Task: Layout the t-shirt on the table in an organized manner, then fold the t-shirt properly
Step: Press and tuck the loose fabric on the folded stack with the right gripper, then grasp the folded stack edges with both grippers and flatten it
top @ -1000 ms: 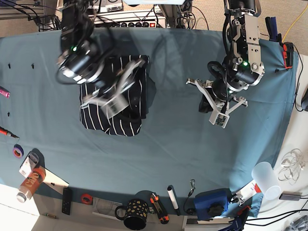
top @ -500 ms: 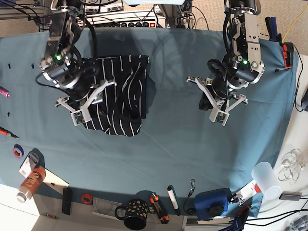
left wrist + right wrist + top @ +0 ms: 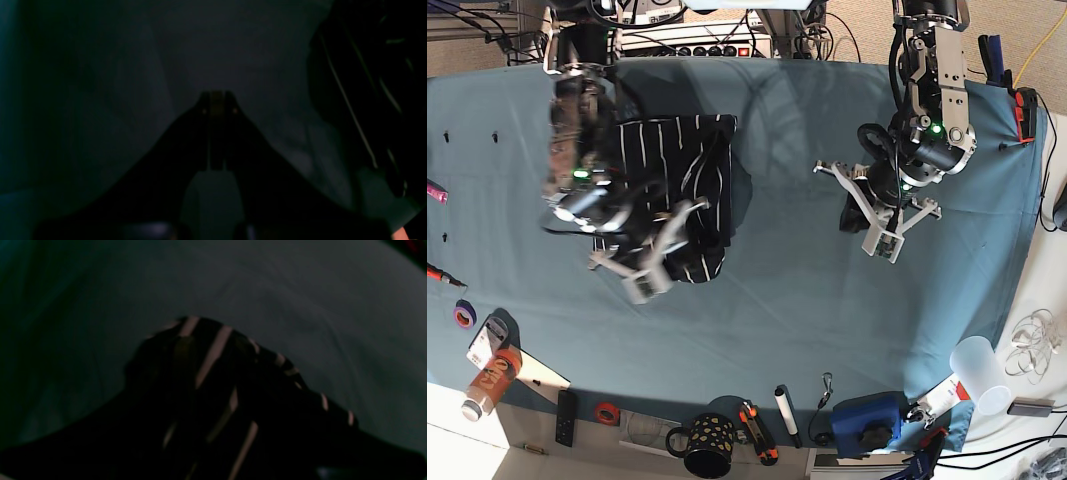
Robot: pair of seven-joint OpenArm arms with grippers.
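Observation:
The t-shirt [image 3: 682, 170], dark with thin white stripes, lies folded into a compact block on the teal table [image 3: 777, 320], left of centre. My right gripper [image 3: 642, 278] is at the shirt's lower left edge. In the right wrist view, striped fabric [image 3: 213, 373] lies beneath the fingers, and the gripper is part open. My left gripper [image 3: 884, 245] hangs over bare cloth well to the right of the shirt. Its fingers are pressed together [image 3: 217, 100] with nothing between them.
Along the near table edge sit a spotted mug [image 3: 707, 440], a white marker [image 3: 785, 413], a blue object [image 3: 867, 420], a clear cup [image 3: 980, 372], red tape [image 3: 606, 411] and an orange bottle [image 3: 489, 380]. Cables and equipment line the far edge.
My right arm has swung from the shirt's upper left down to its lower left edge, and the shirt's lower part has stayed in place. The left arm has stayed still.

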